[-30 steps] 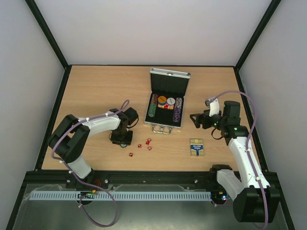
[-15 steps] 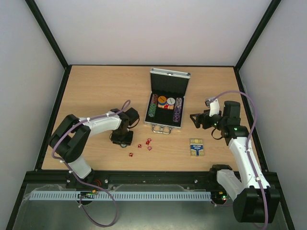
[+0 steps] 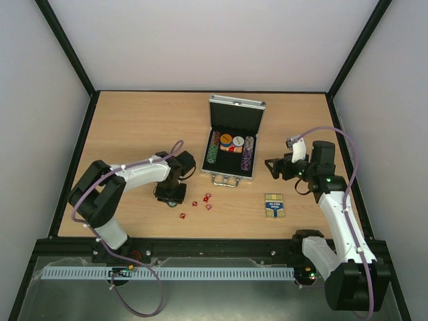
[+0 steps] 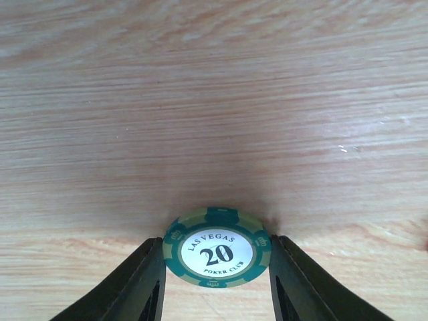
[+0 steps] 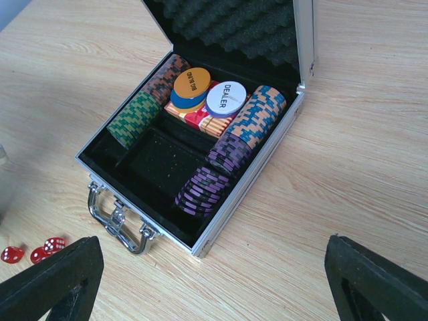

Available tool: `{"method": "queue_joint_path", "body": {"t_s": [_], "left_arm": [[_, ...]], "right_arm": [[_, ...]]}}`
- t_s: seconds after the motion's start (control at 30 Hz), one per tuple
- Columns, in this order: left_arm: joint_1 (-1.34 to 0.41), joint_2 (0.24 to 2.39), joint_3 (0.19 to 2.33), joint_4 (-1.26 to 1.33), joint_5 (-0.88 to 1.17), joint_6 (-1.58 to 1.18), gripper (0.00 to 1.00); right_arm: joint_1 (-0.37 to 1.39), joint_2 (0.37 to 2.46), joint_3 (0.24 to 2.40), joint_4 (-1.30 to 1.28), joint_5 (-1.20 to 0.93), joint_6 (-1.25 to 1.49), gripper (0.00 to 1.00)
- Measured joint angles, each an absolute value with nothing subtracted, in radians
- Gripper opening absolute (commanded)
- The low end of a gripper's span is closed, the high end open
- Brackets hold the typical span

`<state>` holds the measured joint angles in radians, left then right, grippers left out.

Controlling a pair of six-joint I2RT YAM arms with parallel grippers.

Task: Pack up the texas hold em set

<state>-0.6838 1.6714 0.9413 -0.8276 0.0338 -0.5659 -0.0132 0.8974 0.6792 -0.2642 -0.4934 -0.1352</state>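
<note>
The silver case (image 3: 213, 136) lies open mid-table, with rows of multicoloured chips (image 3: 231, 148) in its black lining and its handle at the near side. My left gripper (image 3: 170, 195) is down at the table left of the red dice (image 3: 206, 199). In the left wrist view its fingers (image 4: 152, 267) press both edges of a green "20" poker chip (image 4: 217, 246) at the table surface. My right gripper (image 3: 273, 167) is wide open and empty right of the case (image 5: 247, 194). The blue-and-yellow card deck box (image 3: 274, 205) lies flat nearer the front.
Several red dice are scattered on the wood between the left gripper and the case's handle (image 5: 117, 224); some show in the right wrist view (image 5: 40, 251). The upright lid (image 3: 237, 114) stands at the case's far side. Black frame rails edge the table.
The left wrist has shifted a touch to the right at the table. The right arm has not moved.
</note>
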Motion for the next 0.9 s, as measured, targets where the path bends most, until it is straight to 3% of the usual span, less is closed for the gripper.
{"method": "queue_joint_path", "body": {"t_s": [0.3,0.9], "left_arm": [[-0.709,1.611,1.107,-0.820,-0.006,-0.622,0.37],[-0.757,1.766,1.213,-0.395,-0.113,-0.677,0.36]], "right_arm": [[-0.013,0.897,0.679,-0.264,-0.493,-0.135,0.92],[-0.013,0.900,0.679,-0.264,-0.493,-0.135,0.92]]}}
